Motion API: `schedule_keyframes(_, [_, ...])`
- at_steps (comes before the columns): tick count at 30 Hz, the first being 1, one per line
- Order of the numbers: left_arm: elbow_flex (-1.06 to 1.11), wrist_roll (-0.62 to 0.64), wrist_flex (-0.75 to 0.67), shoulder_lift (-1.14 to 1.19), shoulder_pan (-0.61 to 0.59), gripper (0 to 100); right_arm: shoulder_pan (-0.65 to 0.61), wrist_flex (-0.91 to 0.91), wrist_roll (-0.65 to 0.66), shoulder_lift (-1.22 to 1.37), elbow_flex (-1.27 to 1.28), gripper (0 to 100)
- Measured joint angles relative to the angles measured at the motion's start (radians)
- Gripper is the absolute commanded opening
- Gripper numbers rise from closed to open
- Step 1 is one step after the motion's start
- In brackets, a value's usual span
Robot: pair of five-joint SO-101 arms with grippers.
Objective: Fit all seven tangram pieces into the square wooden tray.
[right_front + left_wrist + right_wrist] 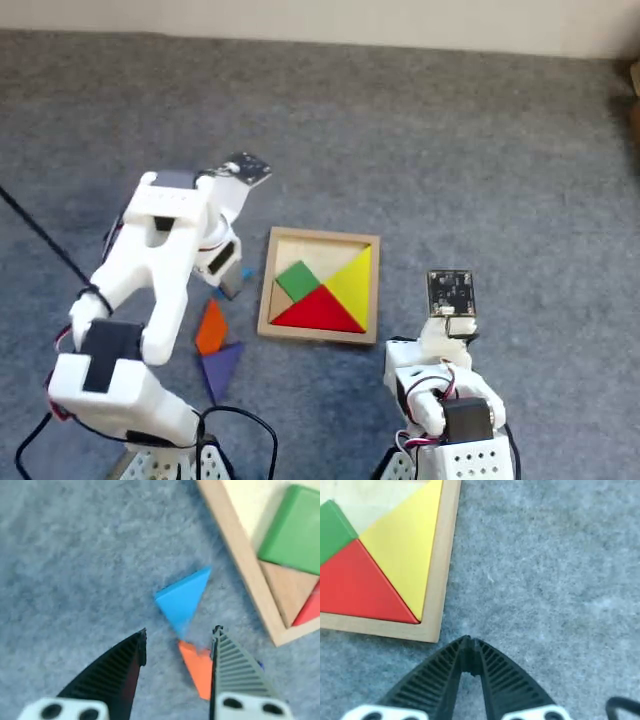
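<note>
Pincer on the left arm (180,630) is released, jaws spread wide, empty, hanging over the small blue wooden triangle (182,600). Key relation: the triangle lies just ahead of the fingertips, one corner pointing back into the gap between them, its broad end away toward the square wooden tray (240,555). The jaws straddle only that corner, so I'd judge the arm must go forward before closing. The blue piece is on the grey table (450,150), near the tray's rim but apart from it. The left arm is clearly nearer. The right pincer (470,647) is clenched on nothing, over bare table off the tray corner that holds the large yellow triangle (405,540) and large red triangle (355,587). The green square (297,279) is in the tray too. The orange flat piece (197,667) is half hidden behind one finger; can't tell whether it touches the blue corner. From above, the left arm covers most of the blue triangle. The purple piece (220,365) sits just beside the orange one, shape unclear. Seven pieces counted; the seventh is the plain wood-coloured triangle in the tray corner.
</note>
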Motion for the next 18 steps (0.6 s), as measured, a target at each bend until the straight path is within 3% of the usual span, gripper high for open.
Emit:
schedule_keyframes(9, [0.057, -0.002, -0.144, -0.078, -0.012, 26, 0.000, 0.000, 0.000, 0.000, 0.000, 0.6])
schedule_keyframes(18, [0.057, -0.002, -0.255, 0.078, -0.009, 26, 0.000, 0.000, 0.000, 0.000, 0.000, 0.6])
